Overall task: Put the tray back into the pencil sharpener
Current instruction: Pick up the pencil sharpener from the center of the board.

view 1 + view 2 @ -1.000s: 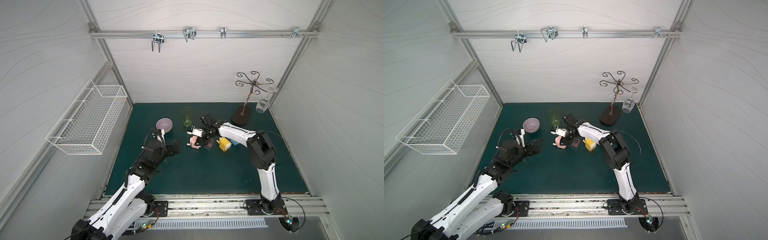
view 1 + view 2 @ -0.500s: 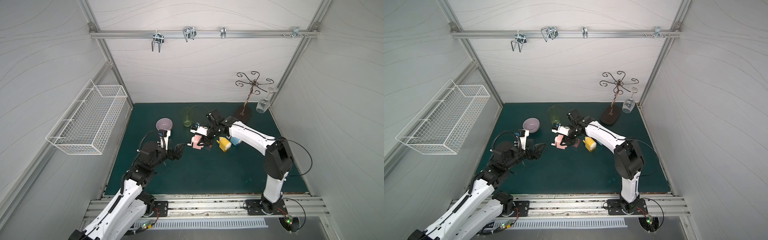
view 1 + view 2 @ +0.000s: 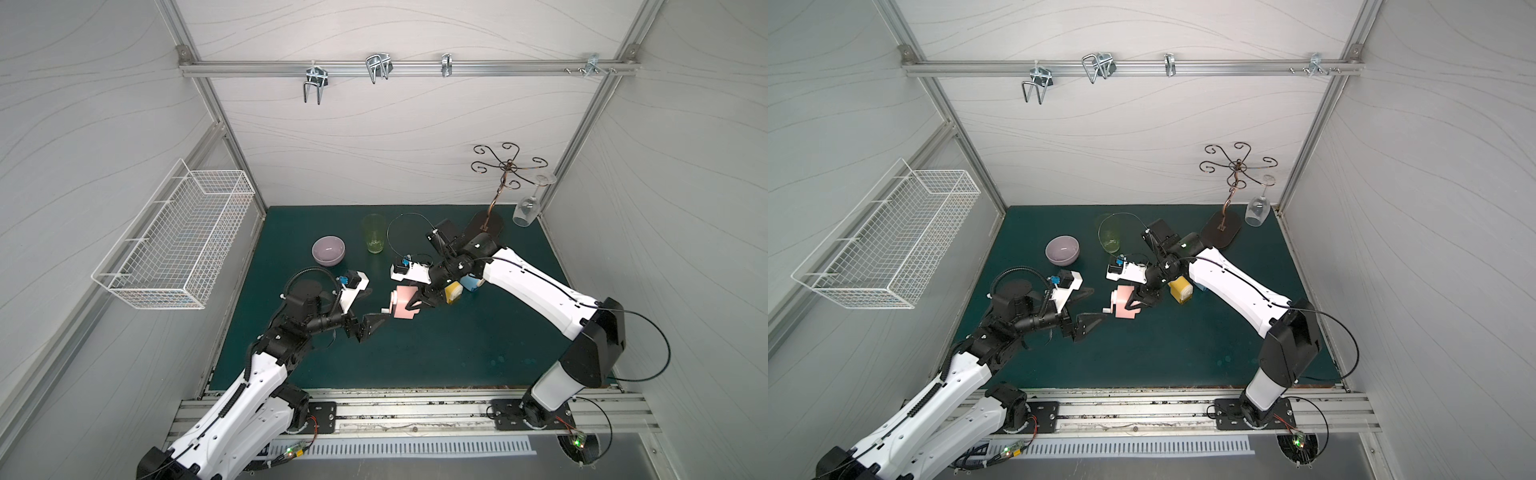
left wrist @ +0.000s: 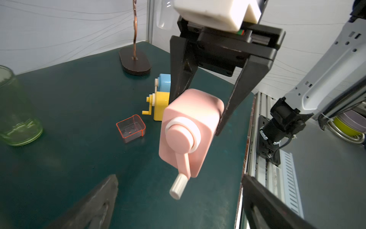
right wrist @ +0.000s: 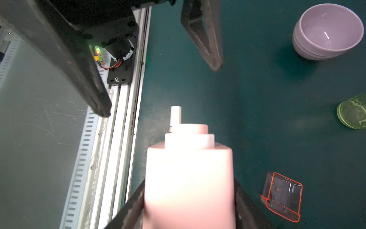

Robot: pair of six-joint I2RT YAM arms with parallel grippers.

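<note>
My right gripper point(image 3: 415, 305) is shut on the pink pencil sharpener point(image 3: 402, 303) and holds it above the green mat, tilted. Its white crank point(image 4: 179, 178) points at my left gripper point(image 3: 376, 307). That gripper stands open just in front of the crank, touching nothing. In the left wrist view the black fingers point(image 4: 182, 79) clamp the sharpener point(image 4: 190, 126) on both sides. The tray point(image 4: 130, 128), clear plastic with an orange-red rim, lies on the mat beyond the sharpener. It also shows in the right wrist view, the tray point(image 5: 282, 196) off to one side of the held sharpener point(image 5: 188, 178). I cannot make the tray out in the top views.
A yellow sharpener point(image 3: 453, 292) and a blue one point(image 3: 471, 284) stand under the right wrist. A purple bowl point(image 3: 328, 250) and a green glass point(image 3: 374, 239) stand at the back. A metal stand point(image 3: 488, 224) with a hanging wine glass point(image 3: 525, 210) is back right. A wire basket point(image 3: 178, 245) hangs on the left wall.
The right arm has swung its elbow outward and brought the sharpener up and a little toward the front. My left gripper has moved right, up to the crank, still open.
</note>
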